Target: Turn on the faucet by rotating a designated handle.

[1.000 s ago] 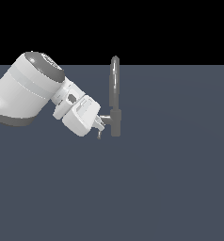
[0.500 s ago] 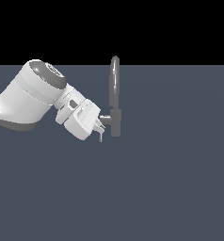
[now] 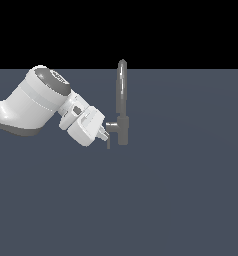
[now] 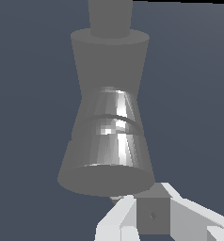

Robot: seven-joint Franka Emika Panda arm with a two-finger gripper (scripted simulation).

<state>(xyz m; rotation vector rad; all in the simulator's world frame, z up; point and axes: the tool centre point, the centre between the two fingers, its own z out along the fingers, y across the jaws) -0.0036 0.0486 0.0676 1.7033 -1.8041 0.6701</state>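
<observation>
While you watch the exterior view, you see the faucet point(image 3: 122, 102) standing upright on the flat grey floor point(image 3: 181, 200), well in front of that floor's far edge and about midway along it. Its tall thin spout rises to a narrow arch, and a short stub juts from its base toward the exterior view's left. Off the end of that stub hangs the handle point(image 3: 109, 144), a thin dark bar pointing down.

You find the arm point(image 3: 33, 105) reaching in from the exterior view's left, and its gripper point(image 3: 105, 133) sits right at the stub's end, touching or nearly touching the handle. At this size you cannot tell whether the claw is apart, together or clamped on the bar.

Compared with a second ago, your arm has sunk lower and tilted: its big rounded joint now rises only slightly above the floor's far edge line, where before it rose well above it. Over the same second the gripper has kept almost the same place beside the stub. The faucet shows no clear change of pose, but the handle has shifted a little to the right.

In the wrist view, a grey hourglass-shaped part of the faucet point(image 4: 107, 136) fills the picture, with a shiny metal band round its middle. Pale fingers point(image 4: 116, 223) flank a small grey block with a hole in it.
</observation>
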